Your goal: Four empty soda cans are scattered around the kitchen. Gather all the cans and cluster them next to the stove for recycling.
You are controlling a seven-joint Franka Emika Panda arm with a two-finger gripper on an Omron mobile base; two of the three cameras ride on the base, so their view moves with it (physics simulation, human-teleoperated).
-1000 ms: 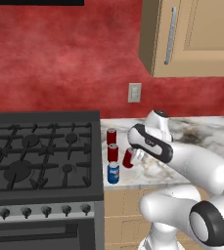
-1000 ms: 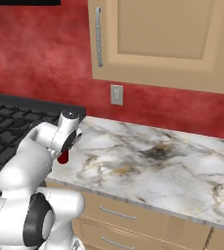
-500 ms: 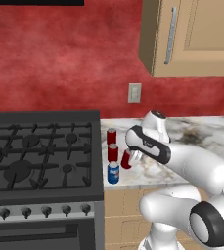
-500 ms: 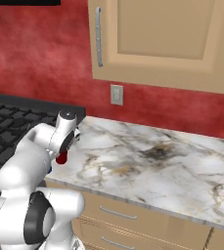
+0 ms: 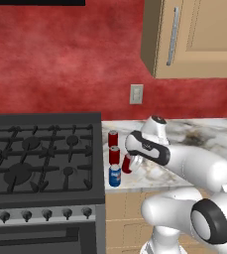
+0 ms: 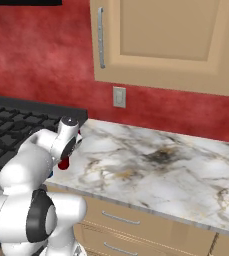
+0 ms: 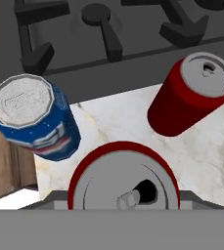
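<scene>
Squarely between the jaws sits a red can [image 7: 122, 181].

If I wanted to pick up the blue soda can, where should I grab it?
Grab the blue cylindrical soda can with the white band around the middle of its round side, coming down from above. It stands upright on the marble counter, near its front edge. Pinch across its stove-to-counter width: the two red cans stand close on its far side, so fingers fit better beside it than behind it.

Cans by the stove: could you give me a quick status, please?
Gripper shut on fourth can, at counter. Three cans standing beside stove. Nothing in the way.
</scene>
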